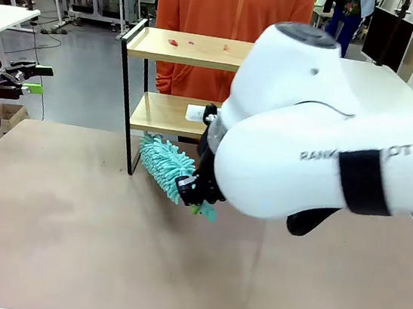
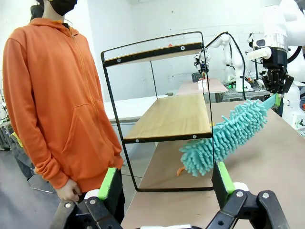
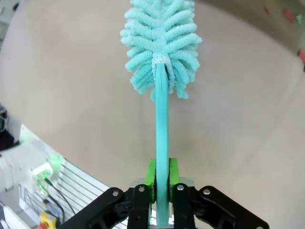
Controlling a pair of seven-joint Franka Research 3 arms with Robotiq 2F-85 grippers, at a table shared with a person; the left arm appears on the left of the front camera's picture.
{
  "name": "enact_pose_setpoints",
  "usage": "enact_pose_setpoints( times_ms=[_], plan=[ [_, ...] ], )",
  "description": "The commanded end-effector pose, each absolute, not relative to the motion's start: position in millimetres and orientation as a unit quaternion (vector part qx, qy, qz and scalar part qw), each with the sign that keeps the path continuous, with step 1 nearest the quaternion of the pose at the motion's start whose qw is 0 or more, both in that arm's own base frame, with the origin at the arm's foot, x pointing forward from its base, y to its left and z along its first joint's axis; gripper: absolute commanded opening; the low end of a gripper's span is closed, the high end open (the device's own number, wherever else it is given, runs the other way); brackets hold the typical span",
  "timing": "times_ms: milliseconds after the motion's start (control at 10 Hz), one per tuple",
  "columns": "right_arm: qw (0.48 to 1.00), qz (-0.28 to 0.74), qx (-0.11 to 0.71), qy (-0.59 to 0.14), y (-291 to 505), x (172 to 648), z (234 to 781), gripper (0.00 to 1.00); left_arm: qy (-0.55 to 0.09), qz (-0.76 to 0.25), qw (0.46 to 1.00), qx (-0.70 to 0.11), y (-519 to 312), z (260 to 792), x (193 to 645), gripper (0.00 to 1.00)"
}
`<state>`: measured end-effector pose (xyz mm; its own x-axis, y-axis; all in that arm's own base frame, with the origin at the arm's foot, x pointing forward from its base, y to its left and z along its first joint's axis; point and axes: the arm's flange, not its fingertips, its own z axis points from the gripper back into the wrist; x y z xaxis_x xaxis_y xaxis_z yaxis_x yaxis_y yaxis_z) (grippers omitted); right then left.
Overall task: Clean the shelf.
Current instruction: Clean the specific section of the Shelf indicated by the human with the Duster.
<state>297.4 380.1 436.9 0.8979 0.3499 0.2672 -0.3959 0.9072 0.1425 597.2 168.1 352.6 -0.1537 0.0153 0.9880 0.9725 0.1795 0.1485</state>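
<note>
Low at centre the right gripper (image 3: 162, 174) is clamping the teal duster (image 1: 163, 162) by its handle. At the left edge the left gripper (image 1: 37, 79) is hovering, jaws apart. Behind, upper centre, the shelf (image 1: 190, 49) is standing before a person in orange (image 1: 234, 6).

The left jaws gape wide; beyond, right jaws hold a teal duster (image 2: 228, 136) just beside the shelf (image 2: 167, 117).

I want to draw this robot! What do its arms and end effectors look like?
The right arm is fat, round and white, with grey lettering and a black band. The right end effector and left end effector are black, each with two fingers wearing bright green pads.
</note>
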Motion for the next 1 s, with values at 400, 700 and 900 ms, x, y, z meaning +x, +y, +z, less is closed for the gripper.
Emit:
enact_pose_setpoints(
  times_ms=[400, 700, 900],
  plan=[
    [0.976, 0.085, 0.052, -0.194, 470.8, 339.7, 404.3, 0.13, -0.586, -0.487, 0.494, -0.418, 168.6, 355.5, 594.5, 1.00],
    [0.977, 0.098, 0.061, -0.178, 442.8, 333.4, 409.0, 0.13, -0.586, -0.487, 0.494, -0.418, 168.6, 355.5, 594.5, 1.00],
    [0.977, 0.098, 0.061, -0.178, 442.8, 333.4, 409.0, 0.13, -0.586, -0.487, 0.494, -0.418, 168.6, 355.5, 594.5, 1.00]
  ],
)
